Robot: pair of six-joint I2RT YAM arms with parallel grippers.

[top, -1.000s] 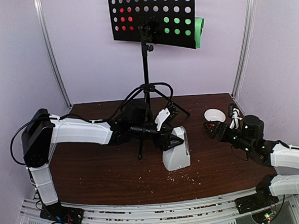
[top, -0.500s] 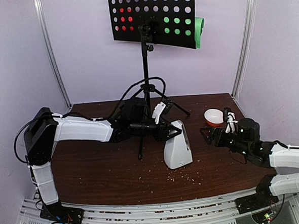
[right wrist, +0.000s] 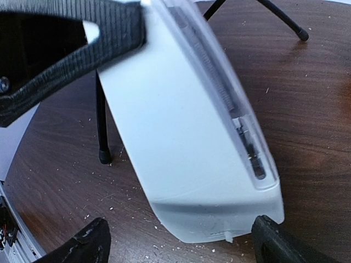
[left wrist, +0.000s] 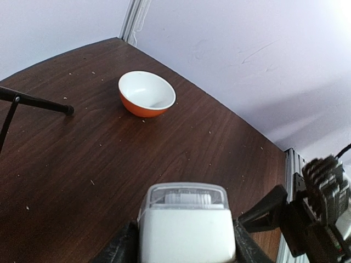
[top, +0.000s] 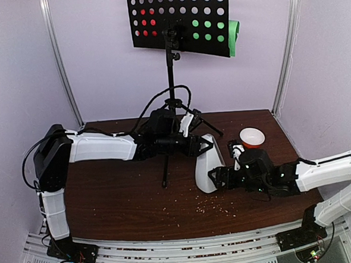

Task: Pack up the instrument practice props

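In the centre of the overhead view, the left gripper [top: 201, 145] clamps the top of the tilted white pyramid metronome with clear plastic cover [top: 207, 166]. The right gripper [top: 217, 178] is open, its fingers flanking the base.

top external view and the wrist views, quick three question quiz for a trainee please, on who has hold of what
1. True or false: the white pyramid metronome with clear plastic cover stands upright with its whole base flat down.
2. Fill in the gap: the right gripper has its jaws ____ on either side of the metronome's base.
3. Which gripper clamps the top of the metronome?
A. the right gripper
B. the left gripper
C. neither

Key: 1 false, it is tilted with one edge of the base raised. 2 open. 3 B.
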